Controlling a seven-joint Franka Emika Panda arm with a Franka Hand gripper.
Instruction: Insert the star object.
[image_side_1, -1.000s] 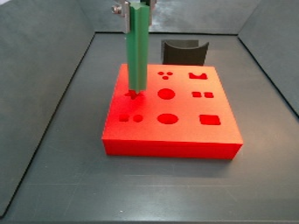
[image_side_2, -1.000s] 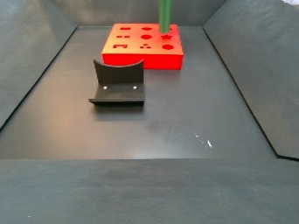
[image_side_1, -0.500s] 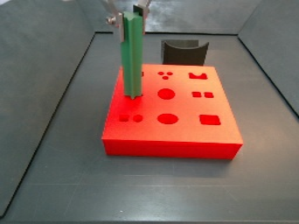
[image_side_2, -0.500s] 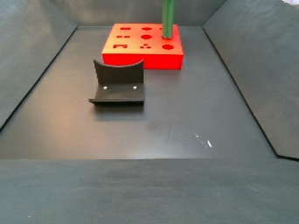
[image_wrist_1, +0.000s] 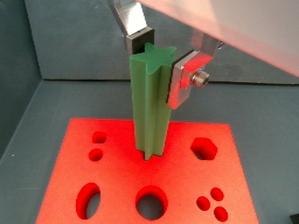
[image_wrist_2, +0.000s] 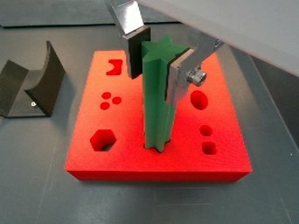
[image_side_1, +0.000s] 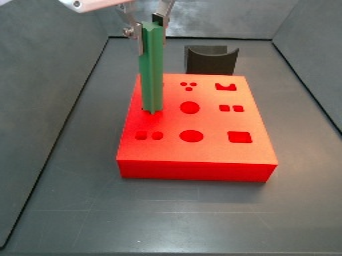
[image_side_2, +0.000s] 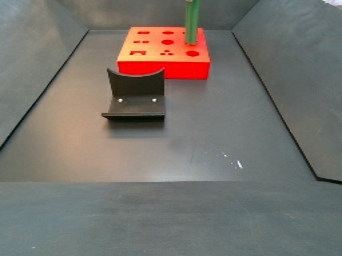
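Observation:
The star object (image_wrist_1: 149, 105) is a long green bar with a star-shaped top. It stands upright with its lower end in a hole of the red block (image_wrist_1: 117, 179). It also shows in the wrist view (image_wrist_2: 158, 105) and in both side views (image_side_1: 152, 70) (image_side_2: 193, 22). My gripper (image_wrist_1: 160, 74) is right above the block, its silver fingers shut on the bar's top end, one on each side. The gripper also shows in the wrist view (image_wrist_2: 158, 80) and at the bar's top in a side view (image_side_1: 150, 22). In the side view with the block at the far end, the gripper is out of frame.
The red block (image_side_1: 201, 165) (image_side_2: 160, 68) (image_wrist_2: 131, 127) has several differently shaped holes on top. The dark fixture (image_side_2: 134, 95) (image_side_1: 210, 58) (image_wrist_2: 30, 83) stands on the grey floor beside the block. Grey walls (image_side_1: 54, 120) enclose the floor.
The gripper and the green bar have moved down together. The bar's top sits lower and its lower end has gone into the block's hole.

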